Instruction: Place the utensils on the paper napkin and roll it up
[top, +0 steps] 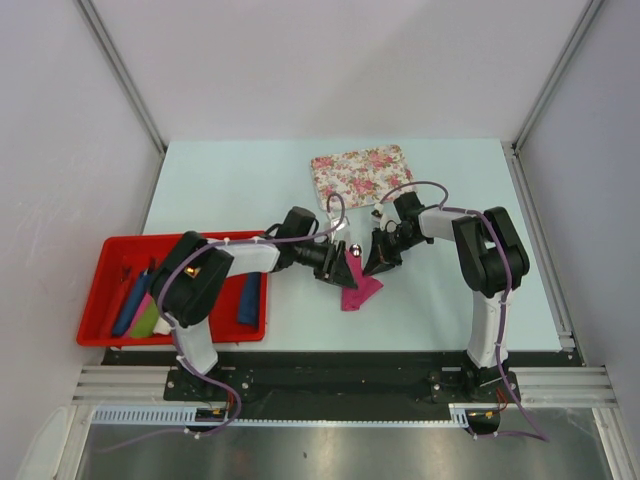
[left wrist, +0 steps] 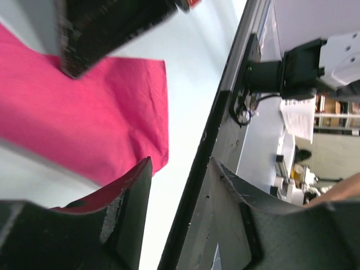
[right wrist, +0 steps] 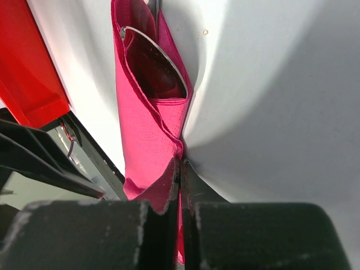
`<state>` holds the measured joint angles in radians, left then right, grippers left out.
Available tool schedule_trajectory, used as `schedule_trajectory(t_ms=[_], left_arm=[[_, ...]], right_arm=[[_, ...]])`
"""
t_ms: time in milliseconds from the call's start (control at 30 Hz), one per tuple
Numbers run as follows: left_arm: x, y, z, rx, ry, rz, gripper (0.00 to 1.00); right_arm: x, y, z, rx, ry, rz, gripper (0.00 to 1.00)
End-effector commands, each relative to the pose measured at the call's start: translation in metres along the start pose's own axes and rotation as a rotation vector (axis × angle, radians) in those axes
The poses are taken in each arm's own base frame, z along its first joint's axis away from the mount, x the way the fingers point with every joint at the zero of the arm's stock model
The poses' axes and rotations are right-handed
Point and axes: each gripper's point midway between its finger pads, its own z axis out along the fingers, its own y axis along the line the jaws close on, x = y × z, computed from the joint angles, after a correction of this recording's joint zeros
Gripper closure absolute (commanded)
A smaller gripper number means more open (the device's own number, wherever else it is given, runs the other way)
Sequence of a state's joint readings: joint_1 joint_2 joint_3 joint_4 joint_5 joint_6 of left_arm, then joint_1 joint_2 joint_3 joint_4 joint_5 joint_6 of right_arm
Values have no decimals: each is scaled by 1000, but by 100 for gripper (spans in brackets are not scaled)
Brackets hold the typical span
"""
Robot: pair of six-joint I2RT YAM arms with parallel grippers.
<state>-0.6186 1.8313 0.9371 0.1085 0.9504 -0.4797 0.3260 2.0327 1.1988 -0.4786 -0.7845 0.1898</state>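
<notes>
The magenta paper napkin [top: 358, 286] lies mid-table, partly folded over the utensils. In the right wrist view the napkin [right wrist: 143, 135] wraps a silvery utensil whose curved rim [right wrist: 160, 53] shows inside the fold. A shiny utensil end [top: 354, 248] sticks out at the napkin's far side. My right gripper [top: 379, 262] is shut on the napkin's edge [right wrist: 180, 169]. My left gripper [top: 340, 268] is open and empty [left wrist: 180, 216], with one finger [left wrist: 132, 214] right by the napkin's [left wrist: 84, 124] edge.
A red tray [top: 110, 250] at the left holds blue rolls [top: 249, 298] and a green roll [top: 146, 320]. A floral mat [top: 362, 172] lies behind the grippers. The table's near edge and black rail [left wrist: 197, 169] are close by.
</notes>
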Motion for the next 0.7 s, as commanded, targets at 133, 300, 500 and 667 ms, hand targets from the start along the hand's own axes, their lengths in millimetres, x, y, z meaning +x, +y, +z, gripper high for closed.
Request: schedule_trajectory(t_ms=[133, 300, 500, 667], left_arm=[[-10, 17, 0, -67, 0, 10, 60], [-20, 18, 8, -44, -22, -4, 64], [-27, 17, 19, 23, -57, -70, 68], [-29, 28, 26, 18, -80, -123, 68]], right_arm=[[-7, -16, 3, 68, -22, -53, 100], [-7, -16, 4, 70, -19, -54, 100], [-10, -16, 5, 70, -23, -56, 100], [-11, -13, 5, 67, -26, -57, 100]])
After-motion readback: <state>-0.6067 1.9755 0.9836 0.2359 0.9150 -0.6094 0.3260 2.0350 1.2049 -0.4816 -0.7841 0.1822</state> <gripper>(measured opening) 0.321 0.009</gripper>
